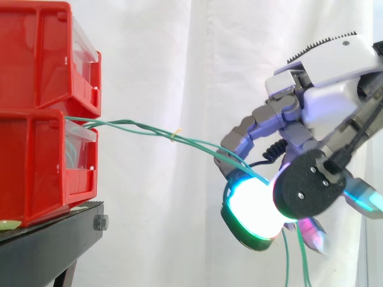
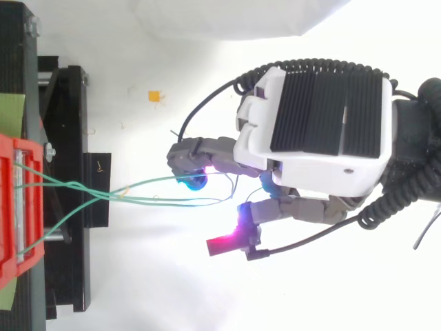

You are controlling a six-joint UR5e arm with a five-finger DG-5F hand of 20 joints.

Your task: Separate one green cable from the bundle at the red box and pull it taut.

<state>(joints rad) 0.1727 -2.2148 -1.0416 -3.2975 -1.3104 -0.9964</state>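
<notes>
Robot hand (image 1: 305, 119), fingers curled, pinches green cables (image 1: 197, 143) between glowing pads (image 1: 254, 206); loose ends dangle beneath it. Beyond, the cables run, sagging slightly, to the red box (image 1: 36, 161), bunched together partway. Separation looks unfinished: the next move calls for holding one cable alone, then drawing back.

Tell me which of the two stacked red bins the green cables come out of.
The lower red bin: the green cables leave over its clear front toward the hand; the upper red bin shows none.
</notes>
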